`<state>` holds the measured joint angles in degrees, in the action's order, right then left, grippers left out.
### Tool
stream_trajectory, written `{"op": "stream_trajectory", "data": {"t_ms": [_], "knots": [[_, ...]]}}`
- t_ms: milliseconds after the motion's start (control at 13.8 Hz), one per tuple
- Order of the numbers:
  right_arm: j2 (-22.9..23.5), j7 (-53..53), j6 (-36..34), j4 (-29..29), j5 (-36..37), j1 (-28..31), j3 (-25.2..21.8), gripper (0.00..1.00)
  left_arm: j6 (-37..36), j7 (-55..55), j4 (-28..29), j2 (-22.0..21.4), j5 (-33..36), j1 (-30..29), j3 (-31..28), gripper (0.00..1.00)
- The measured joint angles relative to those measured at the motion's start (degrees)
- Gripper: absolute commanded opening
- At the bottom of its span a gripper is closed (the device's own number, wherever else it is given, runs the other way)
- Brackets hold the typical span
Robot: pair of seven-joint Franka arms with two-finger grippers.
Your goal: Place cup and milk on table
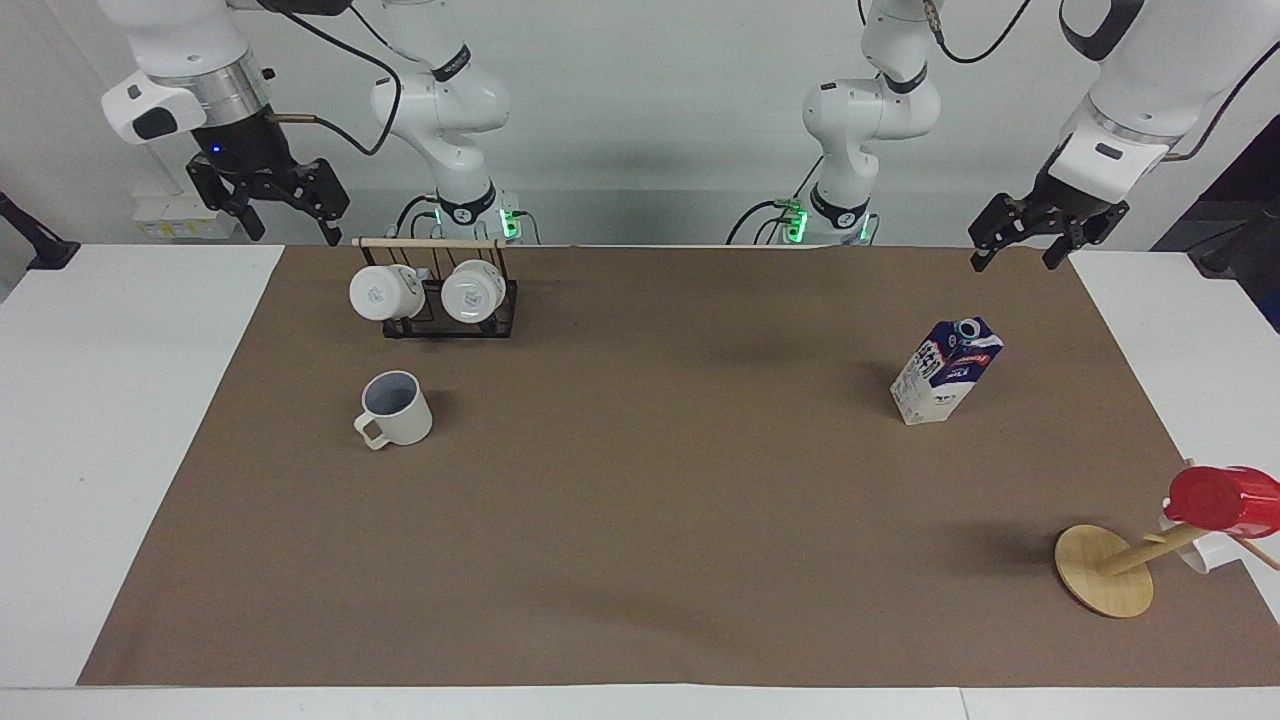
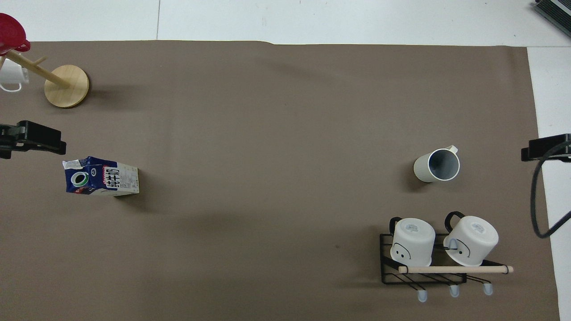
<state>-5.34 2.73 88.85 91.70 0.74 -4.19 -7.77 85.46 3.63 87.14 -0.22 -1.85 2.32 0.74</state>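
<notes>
At the top of the facing view, nearest the robots, stand two arms, each with one pincer raised and released, fingers spread. The right pincer hangs at the upper left over the desk's white margin by the sheet's corner; the left pincer hangs at the upper right over the sheet's other near corner. Both arms wait.

One black wire rack with a wooden rail sits just below the right pincer, carrying two white mugs tipped on their sides. Lower in the frame stands one cream cup, upright on the brown sheet, handle turned toward the lower left, apart from the rack. One milk carton stands upright at the right of the frame, below the left pincer and well apart from it.

Farthest, at the lower right, one wooden mug tree stands at the sheet's edge, bearing one red cup and one white mug.

The sheet's whole middle and lower band lie bare; white desk strips flank both ends.
</notes>
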Motion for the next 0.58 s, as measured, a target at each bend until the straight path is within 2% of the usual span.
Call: {"op": "stream_trajectory", "data": {"t_ms": [580], "knots": [[-0.05,0.0,0.02,0.56,0.0,-0.69,0.03,1.0,0.0,0.0,0.0,0.0,0.0,0.0,0.0,1.0]]}}
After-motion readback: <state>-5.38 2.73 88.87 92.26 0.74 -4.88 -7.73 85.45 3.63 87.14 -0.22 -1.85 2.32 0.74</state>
